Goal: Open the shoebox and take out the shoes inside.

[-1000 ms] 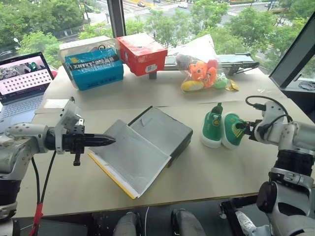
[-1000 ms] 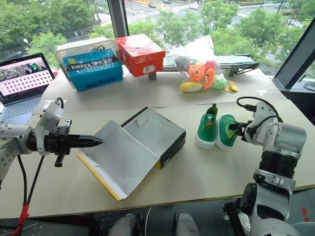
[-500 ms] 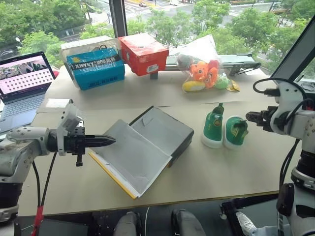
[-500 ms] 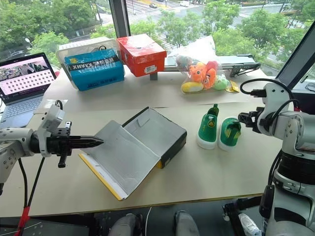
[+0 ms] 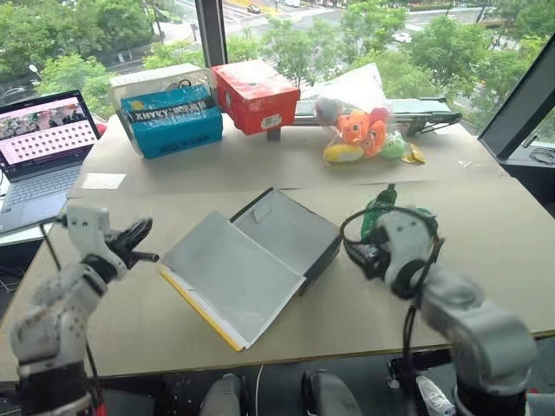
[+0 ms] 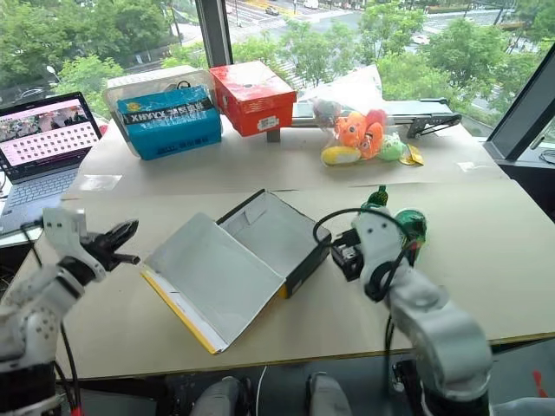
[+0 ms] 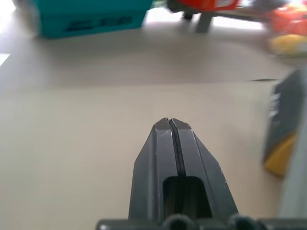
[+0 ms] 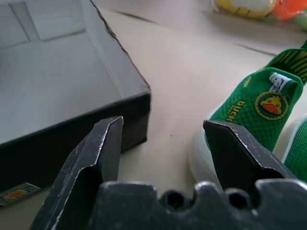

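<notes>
Lying open mid-table, the shoebox [image 6: 247, 260], lid folded flat toward the left gripper [image 7: 170, 122], whose fingers are pressing together on nothing, off the lid's edge. Sitting just right of the box, the shoes [image 8: 249, 115], with the right gripper [image 8: 163, 139] gaping, unladen, between box corner and nearer shoe.

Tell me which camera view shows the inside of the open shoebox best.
The left eye view: the whole shoebox lies open, white inside, with nothing in it, its lid folded out flat. The right eye view shows the same. The right wrist view shows one corner and black wall; the left wrist view shows an edge.
</notes>
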`<state>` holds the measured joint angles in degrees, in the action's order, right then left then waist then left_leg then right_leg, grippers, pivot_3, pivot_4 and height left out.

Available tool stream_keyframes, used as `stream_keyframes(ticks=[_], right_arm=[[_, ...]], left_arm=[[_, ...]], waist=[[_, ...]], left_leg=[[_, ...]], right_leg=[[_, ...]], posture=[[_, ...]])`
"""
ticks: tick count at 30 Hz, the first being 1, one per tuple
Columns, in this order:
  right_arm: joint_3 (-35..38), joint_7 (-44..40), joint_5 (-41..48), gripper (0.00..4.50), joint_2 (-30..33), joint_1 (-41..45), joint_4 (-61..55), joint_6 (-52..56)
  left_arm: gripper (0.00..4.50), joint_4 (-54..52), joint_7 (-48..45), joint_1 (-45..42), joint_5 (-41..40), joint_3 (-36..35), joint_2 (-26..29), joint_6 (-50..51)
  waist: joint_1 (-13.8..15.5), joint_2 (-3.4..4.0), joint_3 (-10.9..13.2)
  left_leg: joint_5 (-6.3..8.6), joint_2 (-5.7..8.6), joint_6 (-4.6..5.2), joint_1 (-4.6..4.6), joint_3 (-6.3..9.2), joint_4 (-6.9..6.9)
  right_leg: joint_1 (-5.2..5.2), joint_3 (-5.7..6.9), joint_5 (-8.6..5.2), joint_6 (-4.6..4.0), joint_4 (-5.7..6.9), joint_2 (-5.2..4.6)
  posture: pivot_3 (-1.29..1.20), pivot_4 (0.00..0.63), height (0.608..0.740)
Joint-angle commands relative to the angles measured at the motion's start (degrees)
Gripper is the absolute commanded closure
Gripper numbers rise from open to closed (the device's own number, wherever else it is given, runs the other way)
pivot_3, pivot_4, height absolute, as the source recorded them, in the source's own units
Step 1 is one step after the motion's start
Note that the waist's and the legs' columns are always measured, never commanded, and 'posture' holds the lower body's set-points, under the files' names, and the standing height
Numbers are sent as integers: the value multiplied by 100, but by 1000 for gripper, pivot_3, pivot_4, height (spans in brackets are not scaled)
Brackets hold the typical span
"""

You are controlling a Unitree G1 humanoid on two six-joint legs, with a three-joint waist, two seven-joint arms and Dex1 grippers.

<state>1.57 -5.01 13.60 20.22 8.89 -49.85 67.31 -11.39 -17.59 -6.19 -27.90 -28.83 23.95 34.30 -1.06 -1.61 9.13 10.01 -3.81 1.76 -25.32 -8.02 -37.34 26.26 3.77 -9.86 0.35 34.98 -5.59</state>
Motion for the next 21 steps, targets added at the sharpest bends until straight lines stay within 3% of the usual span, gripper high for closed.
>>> stream_keyframes(ticks=[1,6,21], right_arm=[[101,430,-553,1232,-94,-625,-101,-845],[267,926,-1147,1232,-274,-1096,389,-1558],[379,994,-1455,1232,-803,-1067,1580,-2587]], left_arm=[[4500,-35,439,293,370,-198,-172,-597],[4500,174,393,441,368,-100,-391,-911],[4500,583,-25,307,297,425,-479,-1436]], waist=[[42,-17,-10],[46,-21,-14],[24,-21,-14]], left_leg=[[1,-1,-2,1,1,-1],[4,-9,-6,2,1,3],[4,-9,-7,3,1,19]], right_leg=[[-4,6,0,0,-1,-3],[3,14,0,-2,-2,-9],[7,13,-3,-8,-4,-6]], posture=[[0,150,739],[0,150,739],[0,150,739]])
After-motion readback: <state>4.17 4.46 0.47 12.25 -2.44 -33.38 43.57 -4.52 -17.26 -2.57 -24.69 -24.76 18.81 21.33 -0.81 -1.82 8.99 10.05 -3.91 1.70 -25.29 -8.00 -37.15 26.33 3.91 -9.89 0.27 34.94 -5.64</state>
